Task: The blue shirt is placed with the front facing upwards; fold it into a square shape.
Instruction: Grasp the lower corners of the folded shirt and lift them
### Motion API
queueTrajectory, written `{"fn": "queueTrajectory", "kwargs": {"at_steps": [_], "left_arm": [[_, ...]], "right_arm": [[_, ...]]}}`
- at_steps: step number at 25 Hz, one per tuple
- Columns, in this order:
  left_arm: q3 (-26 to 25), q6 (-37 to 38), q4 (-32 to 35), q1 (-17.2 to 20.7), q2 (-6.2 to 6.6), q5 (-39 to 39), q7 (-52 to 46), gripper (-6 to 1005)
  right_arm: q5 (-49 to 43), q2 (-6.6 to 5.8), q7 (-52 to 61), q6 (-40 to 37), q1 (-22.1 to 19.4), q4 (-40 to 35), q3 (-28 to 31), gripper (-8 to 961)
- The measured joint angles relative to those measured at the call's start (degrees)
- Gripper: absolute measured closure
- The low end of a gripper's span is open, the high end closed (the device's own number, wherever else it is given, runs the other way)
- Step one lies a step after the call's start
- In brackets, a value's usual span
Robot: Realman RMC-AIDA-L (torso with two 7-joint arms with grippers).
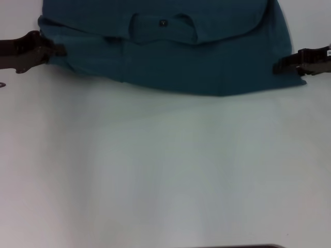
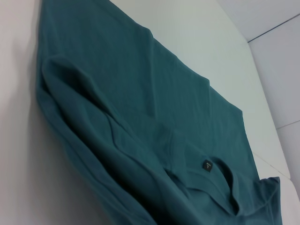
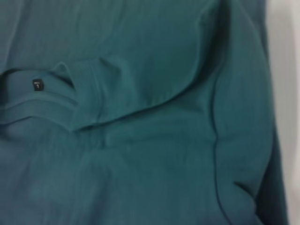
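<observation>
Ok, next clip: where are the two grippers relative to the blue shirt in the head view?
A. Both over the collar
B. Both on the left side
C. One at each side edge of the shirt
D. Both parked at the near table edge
C: the left gripper sits at the left edge of the blue shirt and the right gripper at its right edge, with the collar between them.

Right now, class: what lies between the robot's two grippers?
In the head view, the blue shirt spans the whole stretch from the left gripper to the right gripper, its neck label about midway.
</observation>
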Motion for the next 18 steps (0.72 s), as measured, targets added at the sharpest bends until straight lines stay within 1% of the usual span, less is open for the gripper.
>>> {"fn": "queueTrajectory", "kwargs": {"at_steps": [4,7,9,13,18], "left_arm": [[0.0,-0.08,0.0,-0.02,0.0,0.0,0.02,974],[0.0,-0.14,-0.01,-0.03,0.01,0.0,0.04,974],[0.0,-0.18,-0.02,-0.03,0.01,-0.03,0.05,974],[-0.05,-0.24,-0.13,-0.03,0.01,-0.13,0.05,973],[-0.09,-0.32,-0.16,-0.11,-0.03,-0.17,-0.04,973]], "right_arm": [[0.41,0.6,-0.38,0.17,0.88,-1.14,-0.08,217],[0.25,0.68,-0.2,0.56,1.12,-1.67,-0.26,218],[0.39,0.57,0.06,1.52,1.01,-1.34,-0.11,219],[1.26,-0.03,0.53,3.55,0.29,-0.16,0.2,220],[0.97,-0.12,0.56,3.97,0.17,0.01,-0.03,312]]}}
